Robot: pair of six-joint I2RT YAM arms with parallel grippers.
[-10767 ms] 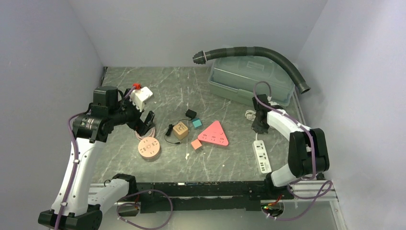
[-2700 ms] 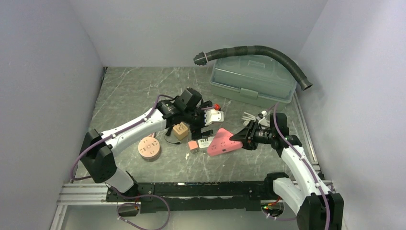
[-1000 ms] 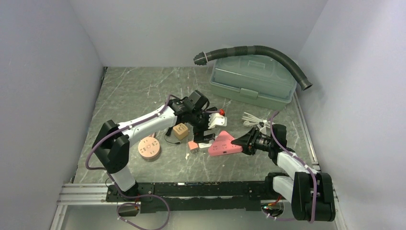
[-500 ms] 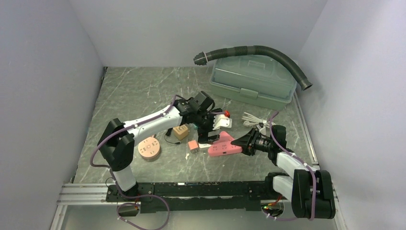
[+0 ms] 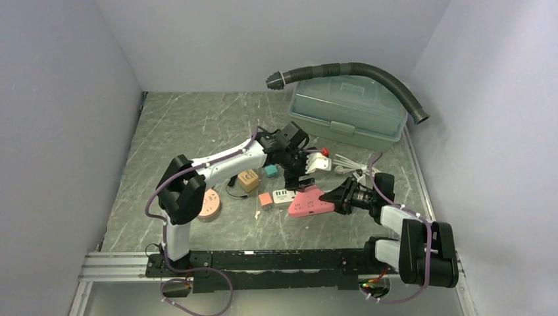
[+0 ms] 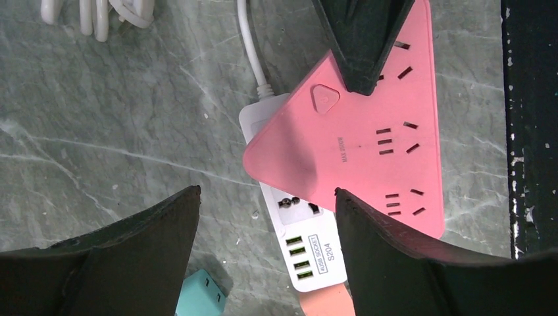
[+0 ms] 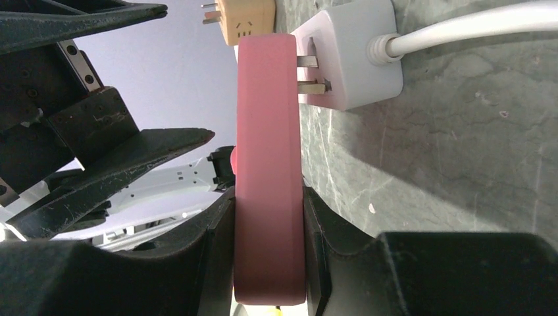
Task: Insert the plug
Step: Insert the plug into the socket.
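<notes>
Right gripper [image 7: 268, 197] clamped on pink triangular adapter [image 6: 368, 151], held face up so prongs [image 7: 306, 72] face white power strip [image 6: 306, 243], mid-table [image 5: 197, 125] toward near edge. Prongs look partly in, gap visible. Left gripper [image 6: 266, 197] wide open, empty, hovering above strip, probably to brace it.

The pink triangular socket block [image 6: 355, 145] sits face up, one corner over the cable end of the white power strip [image 6: 306, 243]. Its two metal prongs [image 7: 306, 74] point down into the strip's face, with bare metal showing between.
</notes>
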